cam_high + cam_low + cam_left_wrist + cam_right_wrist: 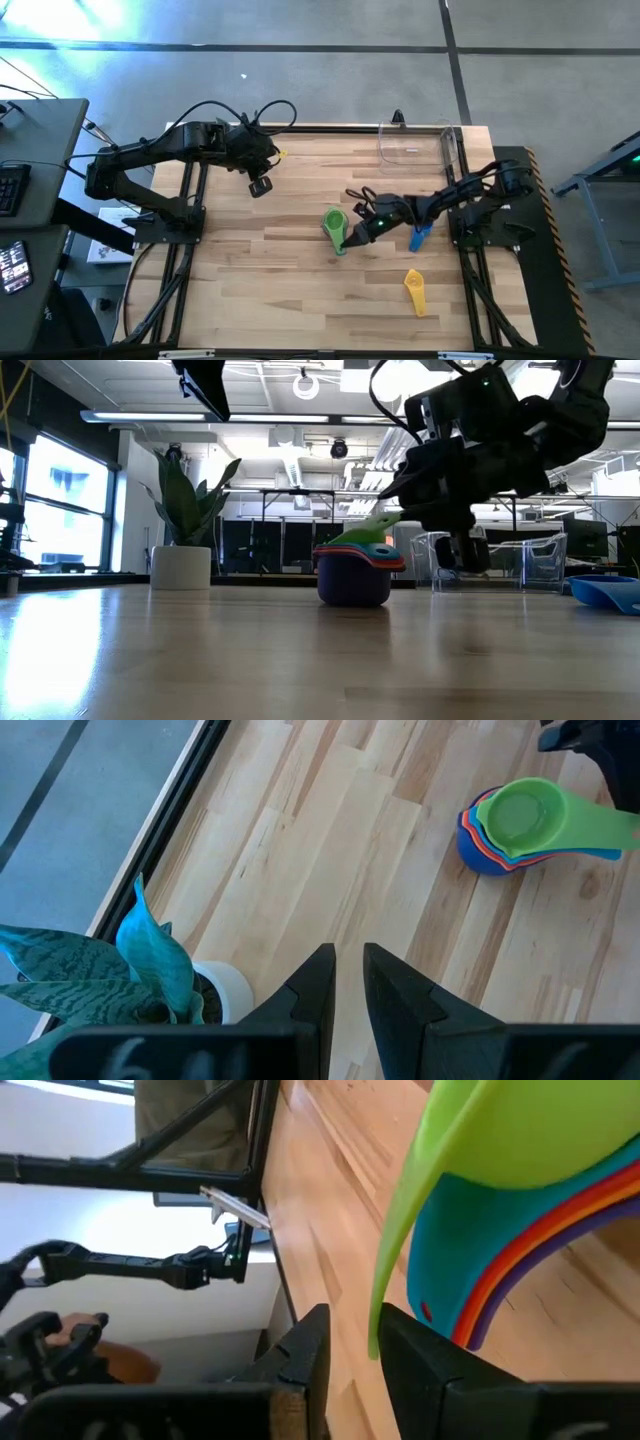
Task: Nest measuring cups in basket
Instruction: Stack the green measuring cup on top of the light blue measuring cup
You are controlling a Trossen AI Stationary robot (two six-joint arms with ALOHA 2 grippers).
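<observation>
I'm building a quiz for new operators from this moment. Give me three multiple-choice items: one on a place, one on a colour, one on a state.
1. Where is the basket?
A. at the table's far edge
B. beside the yellow cup
C. under the left gripper

2. Which cup tops the stack?
A. red
B. green
C. yellow

3. What is in the basket?
A. the whole stack
B. one blue cup
C. no cups

Answers: 1 A, high view shows it at the far edge; 2 B, the green cup sits uppermost; 3 C, it looks empty, with blue cup and yellow cup loose on the table.

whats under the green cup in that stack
The green cup tops a nest: orange, teal and red rims show beneath it, with a purple cup at the bottom. Their insides are covered. The right gripper is at the stack's handles.
</observation>
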